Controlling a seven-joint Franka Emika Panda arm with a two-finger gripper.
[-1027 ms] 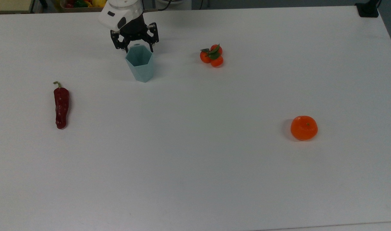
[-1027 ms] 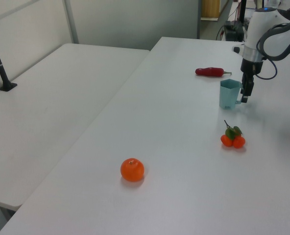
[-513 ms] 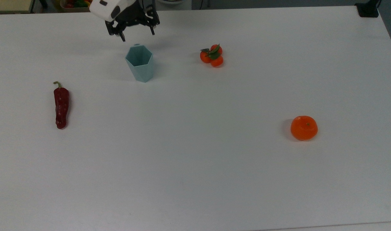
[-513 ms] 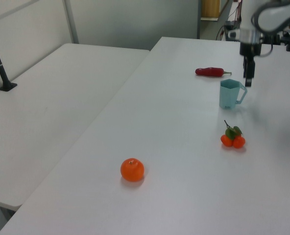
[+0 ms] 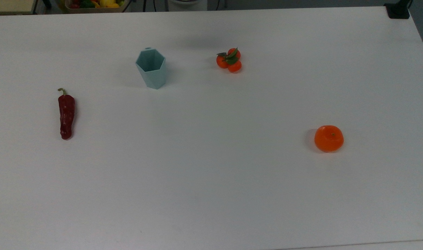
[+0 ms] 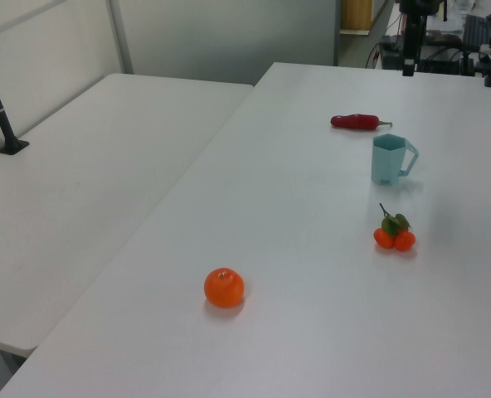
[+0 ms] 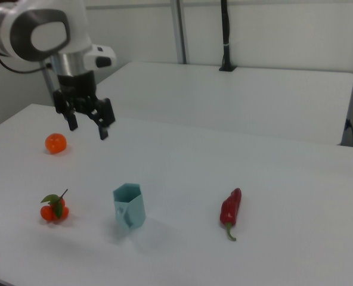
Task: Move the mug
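Note:
The pale teal faceted mug [image 5: 151,71] stands upright on the white table [image 5: 211,173], its handle tab pointing to the top view's far edge. It stands alone in the left view [image 6: 388,159] and in the right view [image 7: 129,208]. My gripper [image 7: 88,128] hangs open and empty, well above the table and up to the left of the mug in the right view. In the left view the gripper [image 6: 409,66] is a dark shape high above the table's far end.
A red chili pepper [image 5: 66,116] lies at the top view's left. A cluster of small tangerines with leaves [image 5: 229,60] sits right of the mug. An orange [image 5: 329,138] rests far right. A bin of vegetables [image 5: 93,4] sits beyond the far edge. A second table [image 6: 88,166] adjoins.
The gripper, which stood open around the mug's handle, has risen and drawn back, leaving the top view. The mug has stayed where it was.

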